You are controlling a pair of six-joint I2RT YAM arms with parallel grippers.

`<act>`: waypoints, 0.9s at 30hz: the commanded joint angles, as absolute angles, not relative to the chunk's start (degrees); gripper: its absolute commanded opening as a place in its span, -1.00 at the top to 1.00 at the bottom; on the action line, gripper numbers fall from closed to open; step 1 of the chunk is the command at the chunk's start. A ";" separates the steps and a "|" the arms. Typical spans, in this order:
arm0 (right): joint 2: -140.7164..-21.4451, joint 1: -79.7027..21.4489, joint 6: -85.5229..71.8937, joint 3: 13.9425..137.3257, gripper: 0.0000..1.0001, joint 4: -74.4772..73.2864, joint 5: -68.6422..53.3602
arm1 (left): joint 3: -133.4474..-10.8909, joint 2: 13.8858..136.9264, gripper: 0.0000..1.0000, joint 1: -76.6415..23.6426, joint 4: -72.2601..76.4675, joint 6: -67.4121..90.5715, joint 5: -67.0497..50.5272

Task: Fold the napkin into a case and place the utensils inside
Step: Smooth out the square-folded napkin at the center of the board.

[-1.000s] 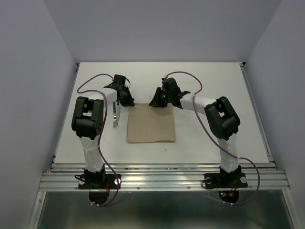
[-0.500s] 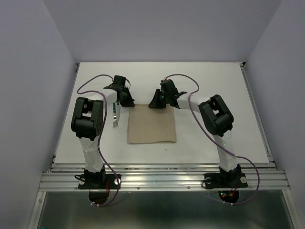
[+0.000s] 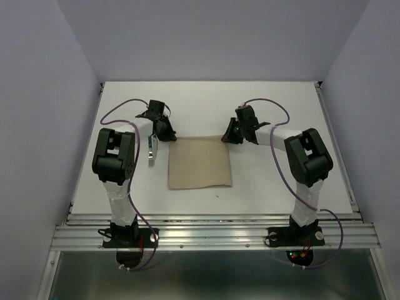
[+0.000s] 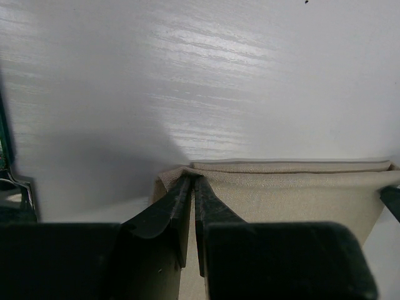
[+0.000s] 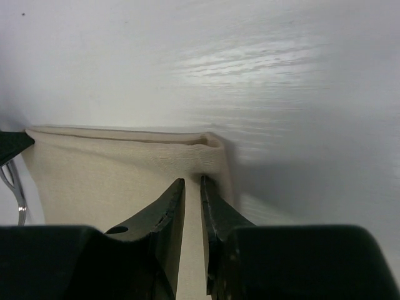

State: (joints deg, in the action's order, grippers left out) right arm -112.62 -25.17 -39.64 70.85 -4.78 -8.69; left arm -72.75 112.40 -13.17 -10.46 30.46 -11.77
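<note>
Under both grippers, table (image 3: 281,181): white top, carries everything here.
napkin (image 3: 200,164): beige cloth lying flat, already doubled (stacked edges show along its far side in both wrist views). Spans from one gripper across to the other; the rest trails back from the fingertips toward the wrists.
left gripper (image 4: 191,179): on the napkin's far left corner. Jaws almost together, cloth pinched between the tips, corner raised into a small peak.
right gripper (image 5: 192,181): on the far right corner. Jaws a thin slit apart, cloth shows through the slit, small pucker just beyond the tips. Whether the tips have any bite on the cloth, and how deep, cannot tell.
utensils (image 3: 150,152): silver pieces on the table just outboard of the left gripper, near the napkin's left edge, not on the cloth.
step in hand (judgement): smoothing the fold already made, far left corner held while the right gripper sweeps rightward along the far edge.
doing it well: keep the left corner still while the right tips sweep lightly; keep the edge flat between the grippers so it neither bunches nor skews; make sure both layers lie smooth; leave the edge square to the near edge; watch the left gripper's outer side near the utensils.
case: no pocket or opening visible yet; nothing inside it.
</note>
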 commanded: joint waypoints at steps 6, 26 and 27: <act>-109.08 -23.03 -36.30 69.96 0.56 -5.62 -8.88 | -71.10 111.62 0.63 -13.62 -15.20 29.71 -10.55; -92.72 -39.27 -33.05 60.29 0.48 -15.10 -0.28 | -74.18 100.30 0.28 -13.62 -21.26 27.60 -6.24; -92.55 -40.33 -33.05 60.21 0.47 -15.47 1.56 | -74.53 99.67 0.24 -13.62 -21.79 27.42 -5.02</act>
